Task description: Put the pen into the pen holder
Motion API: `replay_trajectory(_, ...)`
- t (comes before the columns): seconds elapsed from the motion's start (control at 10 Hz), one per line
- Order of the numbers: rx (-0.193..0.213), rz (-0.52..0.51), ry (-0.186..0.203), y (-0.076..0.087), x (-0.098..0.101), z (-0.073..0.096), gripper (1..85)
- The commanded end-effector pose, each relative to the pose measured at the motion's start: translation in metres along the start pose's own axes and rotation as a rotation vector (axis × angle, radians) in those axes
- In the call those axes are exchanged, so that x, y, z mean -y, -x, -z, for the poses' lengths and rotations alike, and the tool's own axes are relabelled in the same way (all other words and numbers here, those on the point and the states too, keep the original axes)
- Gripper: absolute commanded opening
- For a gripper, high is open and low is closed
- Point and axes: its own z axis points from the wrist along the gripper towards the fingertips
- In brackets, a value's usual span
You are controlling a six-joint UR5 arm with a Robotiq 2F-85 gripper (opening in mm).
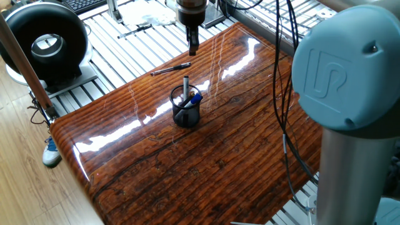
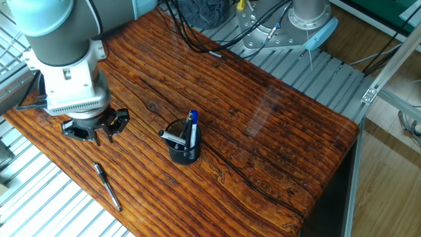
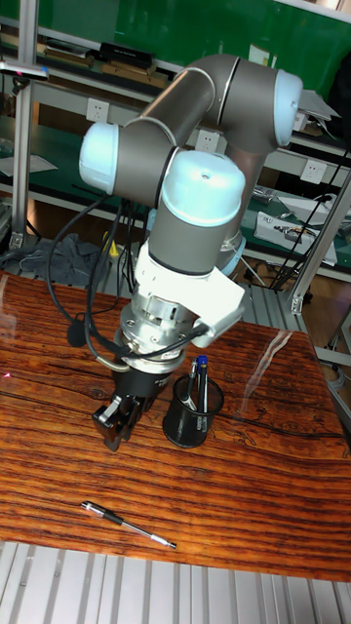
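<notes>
The pen point(image 1: 170, 69) point(image 2: 107, 187) point(image 3: 127, 525) lies flat near the table's edge, slim and dark with a lighter tip. The pen holder point(image 1: 186, 107) point(image 2: 183, 146) point(image 3: 193, 398), a black mesh cup, stands upright mid-table with a grey pen and a blue-capped pen in it. My gripper point(image 1: 194, 47) point(image 2: 105, 135) point(image 3: 119, 424) hangs well above the wood, to one side of the cup, near the lying pen. It touches neither. Its fingers point down, look slightly apart and hold nothing.
My arm's base point(image 2: 309, 13) stands on the ribbed metal frame point(image 1: 131, 50) that surrounds the wooden table point(image 1: 237, 150). A black round device point(image 1: 44, 40) sits off the table's corner. Cables point(image 1: 284, 75) hang over the far side. My own arm point(image 1: 350, 81) fills the foreground.
</notes>
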Motion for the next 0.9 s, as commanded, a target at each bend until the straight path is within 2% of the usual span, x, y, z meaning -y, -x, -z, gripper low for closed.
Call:
replay_trajectory(0.0, 0.013, -0.038, 0.024, 0.003, -0.005, 0.001, 32.3)
replay_trajectory(0.2, 0.008, -0.034, 0.023, 0.003, 0.0, -0.003, 30.7)
replay_trajectory(0.3, 0.012, -0.019, 0.027, 0.007, 0.007, -0.011, 31.0)
replay_trajectory(0.5, 0.003, 0.042, -0.005, 0.01, 0.024, -0.027, 31.3)
replay_trajectory(0.8, 0.006, 0.105, -0.01, 0.018, 0.03, -0.037, 32.0)
